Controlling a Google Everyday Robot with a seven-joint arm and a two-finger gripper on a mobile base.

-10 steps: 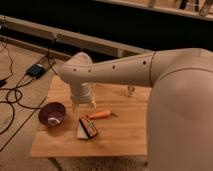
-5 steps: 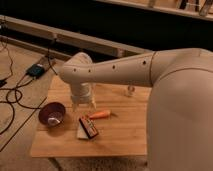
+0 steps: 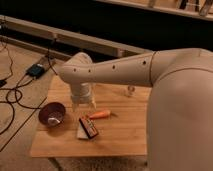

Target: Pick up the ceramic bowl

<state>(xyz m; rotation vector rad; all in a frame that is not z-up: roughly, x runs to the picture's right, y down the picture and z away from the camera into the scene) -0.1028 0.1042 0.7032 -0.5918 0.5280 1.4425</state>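
The ceramic bowl [image 3: 52, 114] is round, dark maroon and glossy with a paler inside. It sits upright near the left edge of the wooden table [image 3: 120, 135]. My gripper [image 3: 83, 104] hangs from the white arm, pointing down above the table, just right of the bowl and left of the orange carrot [image 3: 101, 114]. It is apart from the bowl.
A dark snack packet with a pale wrapper [image 3: 88, 127] lies in front of the carrot. A small clear glass cup [image 3: 130, 90] stands at the table's back. Cables and a power box [image 3: 36, 70] lie on the floor to the left. My large white arm fills the right side.
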